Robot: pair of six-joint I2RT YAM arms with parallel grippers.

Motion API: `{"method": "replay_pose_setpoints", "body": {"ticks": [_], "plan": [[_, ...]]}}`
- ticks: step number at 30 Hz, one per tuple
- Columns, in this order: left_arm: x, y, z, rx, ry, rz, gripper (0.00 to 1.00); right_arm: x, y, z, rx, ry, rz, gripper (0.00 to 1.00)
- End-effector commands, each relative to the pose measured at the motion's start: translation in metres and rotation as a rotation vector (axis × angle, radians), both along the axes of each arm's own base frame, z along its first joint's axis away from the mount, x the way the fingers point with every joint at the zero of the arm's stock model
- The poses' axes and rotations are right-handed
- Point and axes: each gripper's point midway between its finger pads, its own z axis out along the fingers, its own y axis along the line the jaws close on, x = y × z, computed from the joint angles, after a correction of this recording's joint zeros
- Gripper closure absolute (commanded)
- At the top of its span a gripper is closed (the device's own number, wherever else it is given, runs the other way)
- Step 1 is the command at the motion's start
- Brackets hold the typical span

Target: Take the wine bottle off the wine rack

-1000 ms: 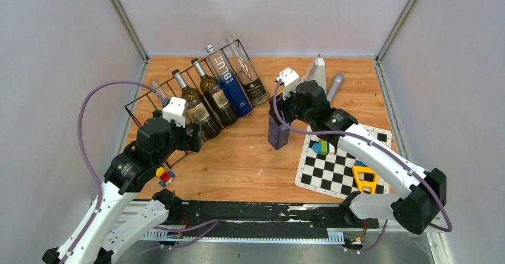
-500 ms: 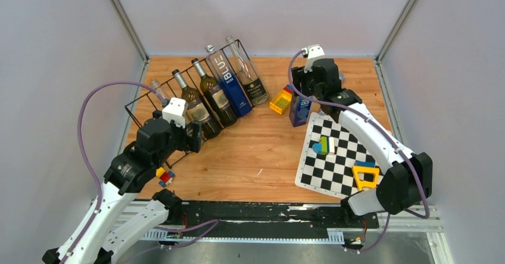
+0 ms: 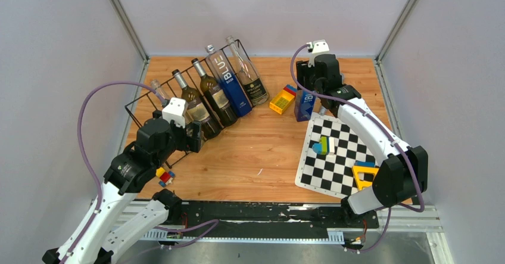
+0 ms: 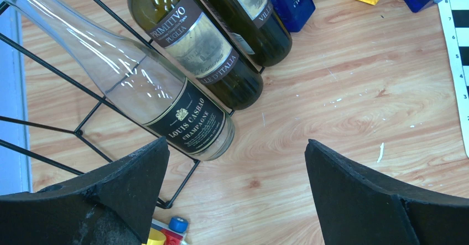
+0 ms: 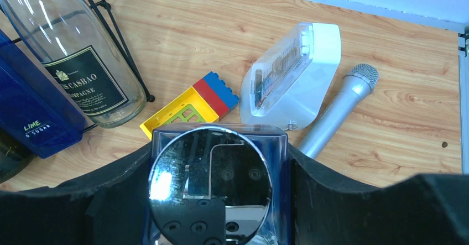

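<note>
landmark: the wine rack (image 4: 38, 124), a black wire frame lying slantwise on the worktop (image 3: 250, 151); every place below is read from it.
task's thing: i take it to be the clear bottle (image 4: 124, 73) in the rack's end slot nearest my left arm. its neck leans up over the rack's high rail and its base is down at the rack's low side.
neighbours: the dark bottle (image 4: 202, 46) labelled primitivo sits in the next slot, just beside the clear one. more bottles fill the slots further along.
left tool (image 4: 236, 142): fingers spread wide and holding nothing, hovering over the rack's near end above the clear bottle's base.
right tool (image 5: 218, 188): clamped on a blue square flask (image 3: 305, 104), a short way from the rack's far end and beyond a yellow brick (image 3: 281, 100).
handling, my judgement: stiff, smooth glass, slippery and breakable. it looks empty, so probably lighter than its dark neighbours. being round, it would roll if laid flat.
where to hold, my judgement: around the lower body at the black label, which is the widest part and lies clear of the high rail. i would avoid the thin, tapering neck.
what could go wrong: the finger on the neighbour's side has little room, and the rack's wires flank the slot, so a finger or the base could snag on the way out.
</note>
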Motion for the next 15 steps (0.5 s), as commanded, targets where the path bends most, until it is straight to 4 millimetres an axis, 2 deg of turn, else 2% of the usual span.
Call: {"method": "replay_pose_setpoints", "body": {"ticks": [1, 8, 15], "plan": [[0.002, -0.001, 0.006, -0.01, -0.028, -0.001, 0.0, -0.008, -0.01, -0.017, -0.054, 0.062, -0.013, 0.4], [0.003, -0.001, 0.005, -0.008, -0.024, -0.002, 0.0, -0.014, -0.01, -0.012, -0.05, 0.065, 0.002, 0.18], [0.003, -0.001, 0.005, -0.009, -0.024, -0.002, 0.0, -0.021, -0.008, 0.006, -0.033, 0.041, 0.022, 0.09]]}}
